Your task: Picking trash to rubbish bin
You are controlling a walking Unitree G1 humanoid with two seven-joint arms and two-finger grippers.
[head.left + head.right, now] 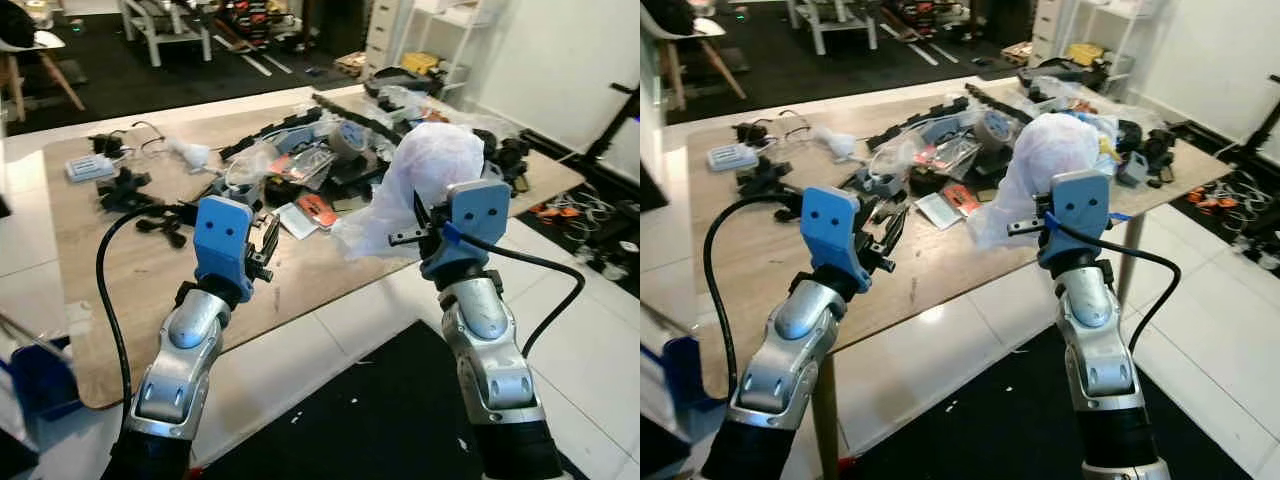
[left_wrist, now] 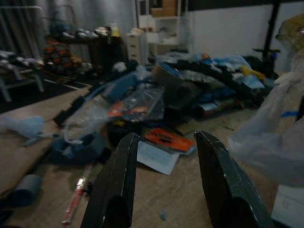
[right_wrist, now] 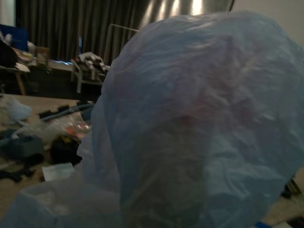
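- Two silver arms rise from the lower edge of the head views, both bent at the elbow and reaching forward to the near edge of the long wooden table (image 1: 130,290).
- Left gripper (image 2: 164,183) sits behind its blue wrist housing, held above the table's near part; its two black fingers (image 2: 116,190) stand clearly apart, with nothing between them.
- Left wrist view looks between these fingers at a white paper slip (image 2: 156,156) and an orange flat packet (image 2: 168,139) lying on the wood, with a heap of mixed clutter (image 1: 310,160) behind them.
- Right gripper (image 1: 415,232) is raised a little higher than the left one, its wrist turned so that the fingers point toward the robot's left.
- Its fingers are buried in a large crumpled white plastic bag (image 1: 425,175); it seems clamped on the bag, and the bag's bulk stands up above the blue housing.
- Lower folds of the bag hang down over the table near its front edge, just beside the heap.
- Right wrist view shows the bag's thin, half-transparent film very close to the lens.
- Black cables (image 1: 110,250) run from both wrists down along the arms.
- White floor tiles (image 1: 600,350) and a black mat (image 1: 380,420) lie under the arms.
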